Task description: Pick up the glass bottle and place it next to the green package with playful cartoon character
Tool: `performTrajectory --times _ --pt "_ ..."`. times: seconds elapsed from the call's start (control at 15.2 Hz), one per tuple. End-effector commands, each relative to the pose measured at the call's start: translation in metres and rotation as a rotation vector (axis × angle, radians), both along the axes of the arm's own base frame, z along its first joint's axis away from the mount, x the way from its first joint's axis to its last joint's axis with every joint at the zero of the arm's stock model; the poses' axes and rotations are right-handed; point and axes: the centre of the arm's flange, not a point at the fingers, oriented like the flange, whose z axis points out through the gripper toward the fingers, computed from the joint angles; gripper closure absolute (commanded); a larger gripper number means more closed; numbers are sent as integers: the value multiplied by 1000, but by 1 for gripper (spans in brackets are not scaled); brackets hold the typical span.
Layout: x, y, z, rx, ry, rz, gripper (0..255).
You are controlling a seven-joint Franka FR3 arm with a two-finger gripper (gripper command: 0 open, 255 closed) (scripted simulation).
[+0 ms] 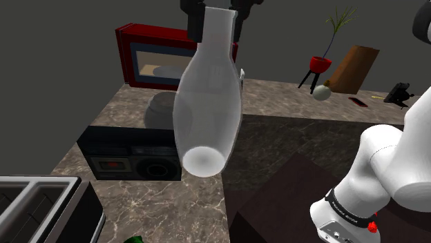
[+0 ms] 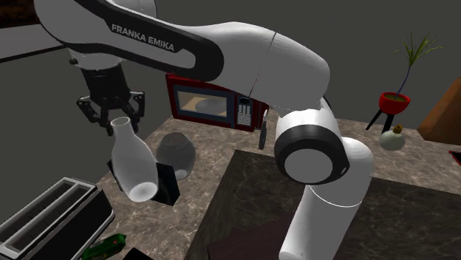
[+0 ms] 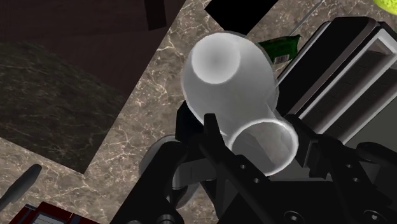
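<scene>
Hanging from the black gripper [image 2: 118, 118], the bottle [image 2: 133, 162] is a pale, frosted, see-through vessel with a narrow, straight neck that swells into a broad body and ends in a rounded, thicker-looking base. The fingers [image 3: 215, 135] are closed partway, one on each side of the neck just under the open mouth, and they clasp it between them. From that hold the bottle slopes away, base farthest from the fingertips, and it is lifted off the marbled countertop [image 1: 138, 207].

In the wrist view the round rim of the mouth sits right between the fingers, and the paler disc of the base shows through the body beyond it. Past the base, farther out from the fingertips, the green package [image 3: 280, 46] lies on the counter, apart from the bottle and just beside a black toaster [image 3: 343, 70].

Below the fingers in the second exterior view stand a black radio [image 2: 166, 185] and, close to it, a grey rounded jar [image 2: 176, 151]. Behind them, beyond the fingers, is a red microwave [image 2: 210, 103].
</scene>
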Motion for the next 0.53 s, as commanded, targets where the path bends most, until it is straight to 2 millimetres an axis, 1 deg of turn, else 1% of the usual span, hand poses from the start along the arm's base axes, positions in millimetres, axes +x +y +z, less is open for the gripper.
performTrajectory --times 0.0,0.46 --pt "0 0 -9 1 0 -1 255" --pt "0 0 -46 1 0 -1 255"
